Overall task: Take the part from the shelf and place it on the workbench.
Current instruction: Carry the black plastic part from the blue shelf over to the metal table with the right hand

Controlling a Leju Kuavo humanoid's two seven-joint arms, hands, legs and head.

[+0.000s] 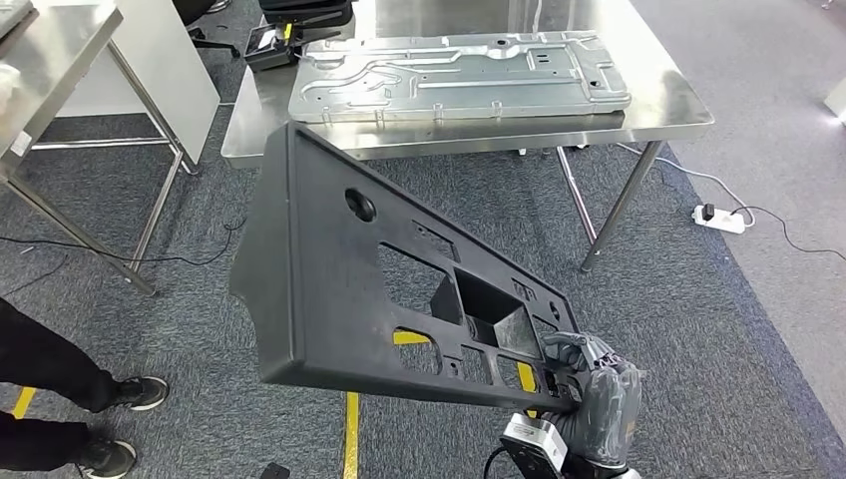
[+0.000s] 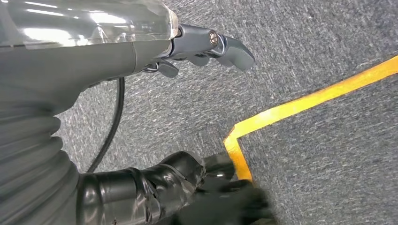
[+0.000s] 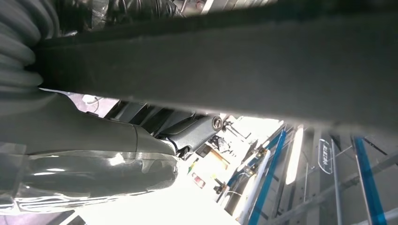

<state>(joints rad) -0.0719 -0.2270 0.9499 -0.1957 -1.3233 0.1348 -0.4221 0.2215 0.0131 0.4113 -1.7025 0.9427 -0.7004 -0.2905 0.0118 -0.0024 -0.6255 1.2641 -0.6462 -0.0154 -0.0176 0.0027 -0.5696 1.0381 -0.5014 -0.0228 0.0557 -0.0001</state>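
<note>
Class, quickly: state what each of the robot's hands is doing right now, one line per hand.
Left hand: holds nothing, fingers apart, open above the carpet.
Right hand: grips the lower edge of the black panel.

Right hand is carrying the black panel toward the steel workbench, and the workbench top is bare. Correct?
Not quite. The workbench is not bare: the head view shows a large silver metal plate lying on it. The right hand does hold the black panel.
</note>
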